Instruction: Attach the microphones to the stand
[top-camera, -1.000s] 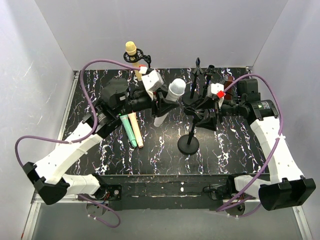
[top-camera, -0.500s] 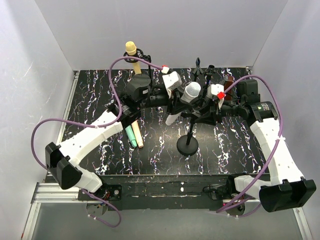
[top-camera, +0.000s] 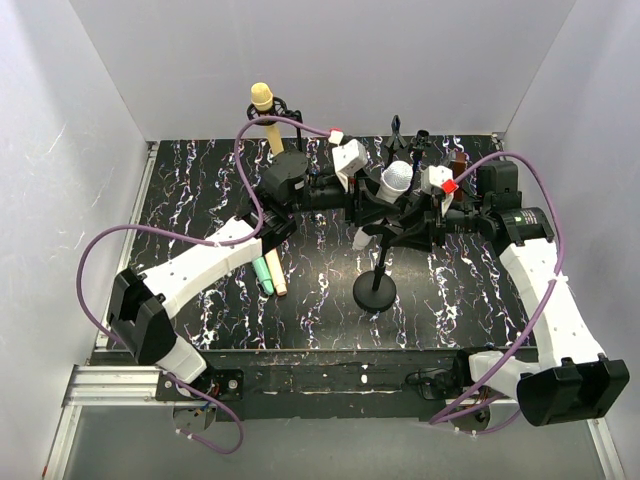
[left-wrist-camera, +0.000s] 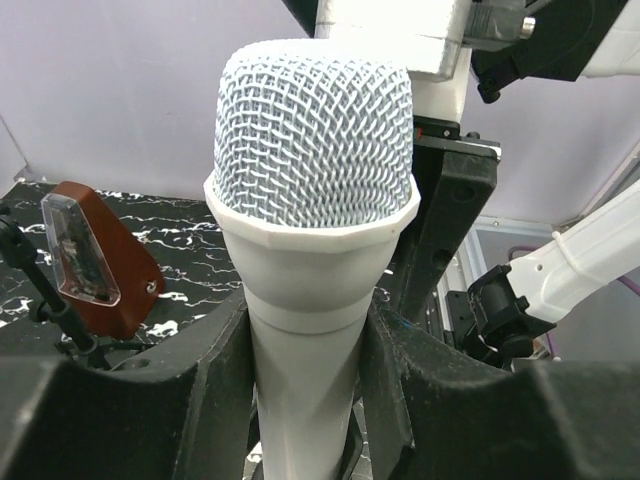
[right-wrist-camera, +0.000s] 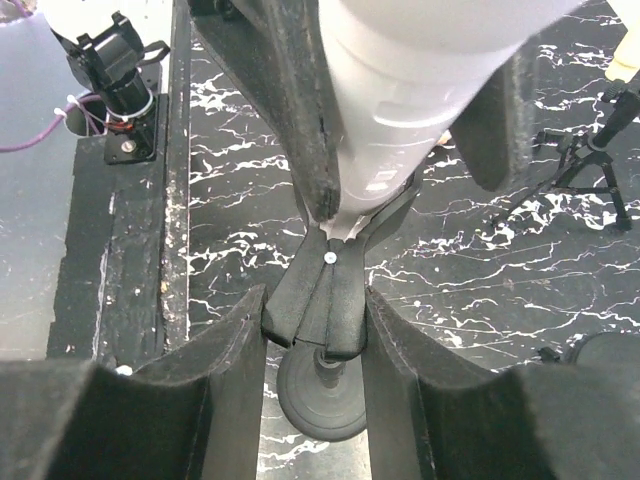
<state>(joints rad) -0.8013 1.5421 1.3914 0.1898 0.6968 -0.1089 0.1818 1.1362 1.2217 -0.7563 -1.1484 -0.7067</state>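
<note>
Left pincer (left-wrist-camera: 310, 400) clamped on the white microphone (left-wrist-camera: 315, 180), right pincer (right-wrist-camera: 325, 340) closed around the clip (right-wrist-camera: 328, 295) of the stand (top-camera: 375, 291): seating this microphone looks to be the step in hand.

The white microphone stands upright between the left fingers, its body between the clip's jaws. The next move likely calls for opening both pincers, leaving the microphone in the clip. The yellow microphone (top-camera: 262, 98) sits in a holder at the back. The mint green microphone (top-camera: 262, 272) and peach-pink microphone (top-camera: 277, 278) lie on the counter (top-camera: 180, 195), well apart from both pincers.
</note>
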